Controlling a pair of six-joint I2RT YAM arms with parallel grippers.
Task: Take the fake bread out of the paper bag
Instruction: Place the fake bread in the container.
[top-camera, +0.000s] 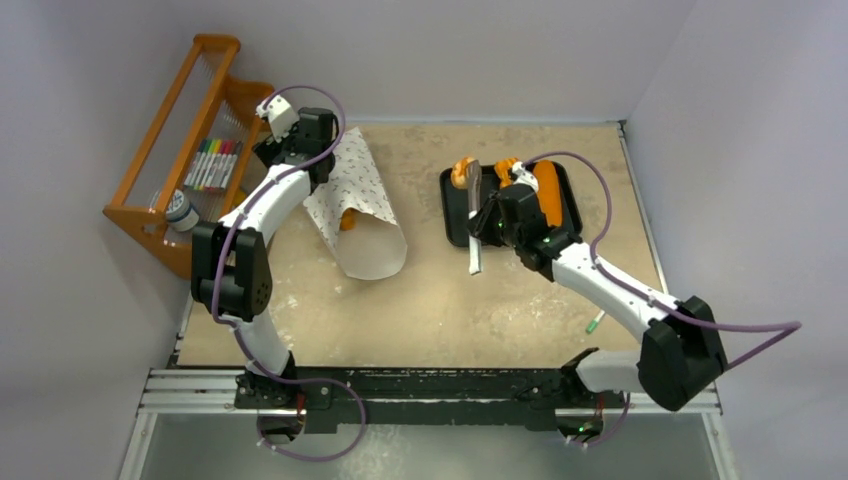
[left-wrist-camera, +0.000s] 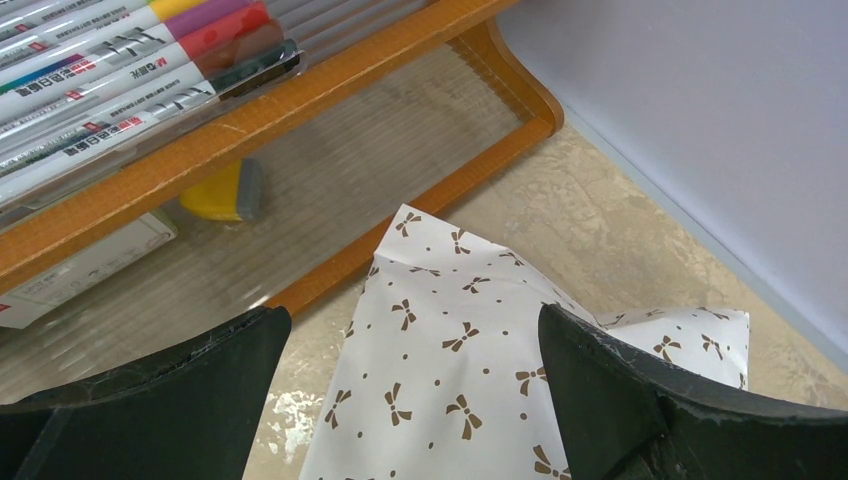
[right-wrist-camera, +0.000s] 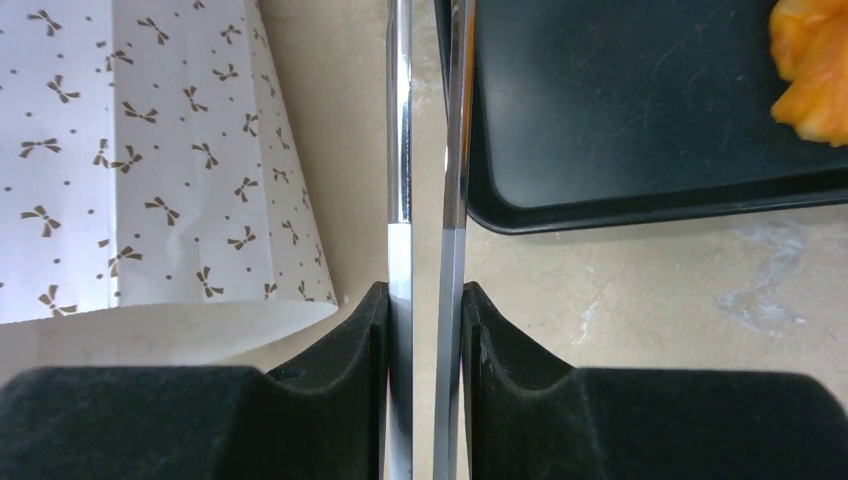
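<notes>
While one orange piece of fake bread (top-camera: 347, 219) shows inside the paper bag (top-camera: 365, 195), left of centre in the overhead view, I judge the next step to be fetching it with the tongs (top-camera: 474, 225). My right end effector (right-wrist-camera: 425, 300) is clamped on the two metal blades, over the left rim of the black tray (top-camera: 450, 220), where other bread pieces (top-camera: 547, 190) lie. My left end effector (left-wrist-camera: 415, 325), fingers wide apart, straddles the bag's closed corner beside the orange rack (left-wrist-camera: 300, 110). I would pinch that corner first to pin the bag, then bring the tongs in low toward its mouth and squeeze gently.
</notes>
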